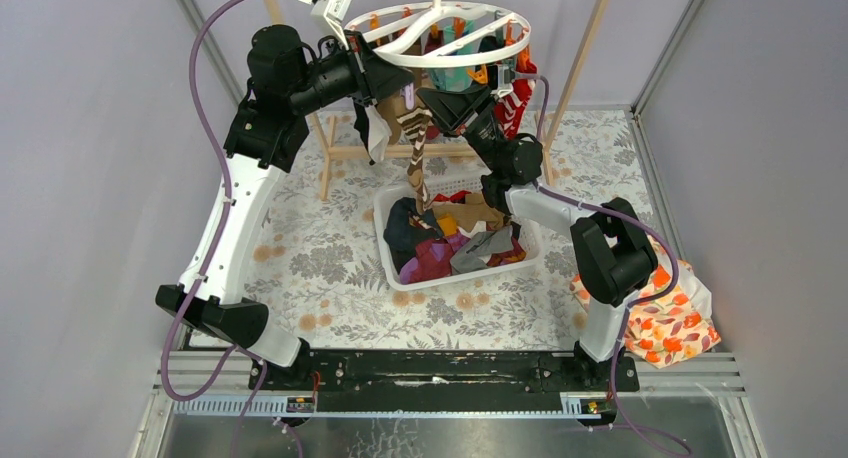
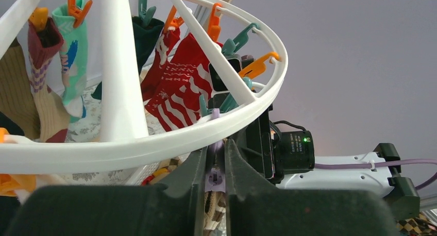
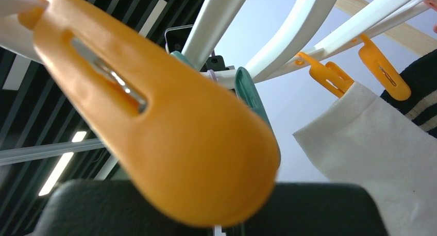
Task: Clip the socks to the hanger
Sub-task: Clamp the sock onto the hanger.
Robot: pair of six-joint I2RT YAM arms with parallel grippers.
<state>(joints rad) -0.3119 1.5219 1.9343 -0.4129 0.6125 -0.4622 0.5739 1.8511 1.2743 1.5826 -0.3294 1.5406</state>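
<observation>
Both my grippers are meeting just under the hanger (image 2: 154, 143), which is hanging high behind the white basket (image 1: 392, 268). My left gripper (image 2: 217, 148) is pinching a lilac clip (image 2: 215, 178) that is dangling from the ring's rim, its fingers nearly together on it. My right gripper (image 1: 432, 96) is clenching fully just beside it (an orange clip (image 3: 170, 128) is filling its own camera's view, so I cannot tell what, if anything, it is grasping). A brown-and-cream striped sock (image 1: 415, 148) is trailing from between the two grippers down into the basket, where other socks (image 1: 455, 243) are lying heaped. A red-and-white sock (image 2: 178, 91) is hanging clipped on the ring.
</observation>
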